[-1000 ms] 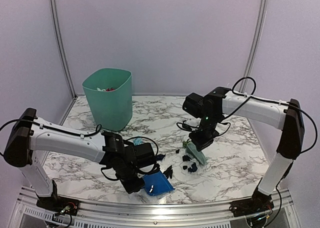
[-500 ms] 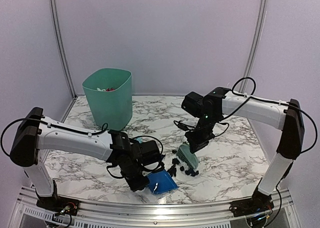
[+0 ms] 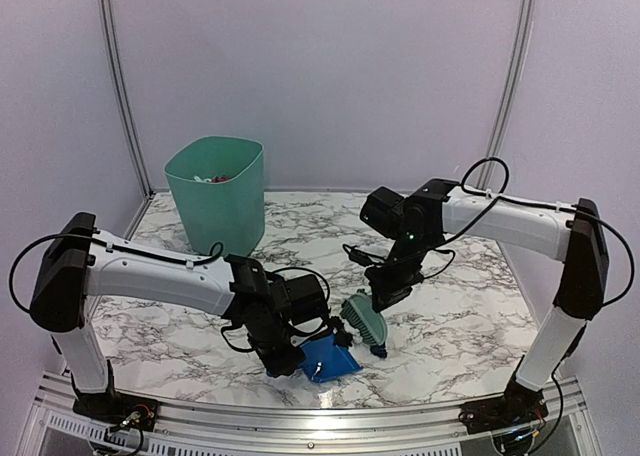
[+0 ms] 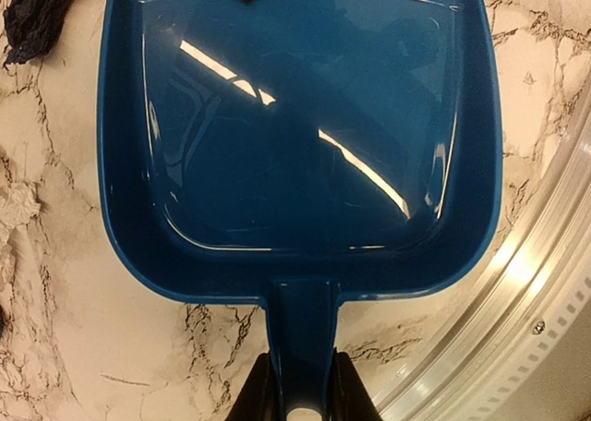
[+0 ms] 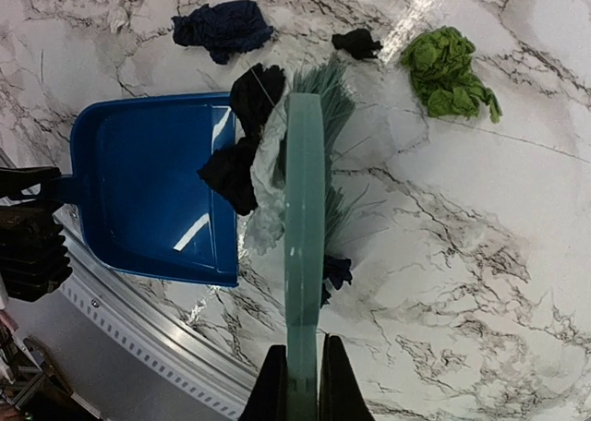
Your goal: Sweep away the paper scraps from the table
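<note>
My left gripper (image 3: 287, 352) (image 4: 300, 395) is shut on the handle of the blue dustpan (image 3: 328, 359) (image 4: 305, 135), which lies flat near the front edge of the table (image 3: 470, 316). My right gripper (image 3: 386, 292) (image 5: 303, 384) is shut on the mint-green hand brush (image 3: 362, 318) (image 5: 304, 209), whose bristles press black paper scraps (image 5: 242, 135) and a pale scrap (image 5: 268, 195) against the dustpan's lip (image 5: 222, 190). A dark blue wad (image 5: 223, 24), a small black scrap (image 5: 356, 42) and a green wad (image 5: 448, 70) lie beyond the brush. Another dark scrap (image 5: 337, 271) sits beside the brush.
A mint-green bin (image 3: 215, 196) stands at the back left. The metal rail (image 3: 300, 416) (image 4: 554, 282) runs close in front of the dustpan. A dark wad (image 4: 37, 10) and a pale scrap (image 4: 14, 204) lie beyond the dustpan.
The left arm has slid the dustpan to the right. The right arm has swept the brush left and nearer, pushing the scraps up to the dustpan's lip.
</note>
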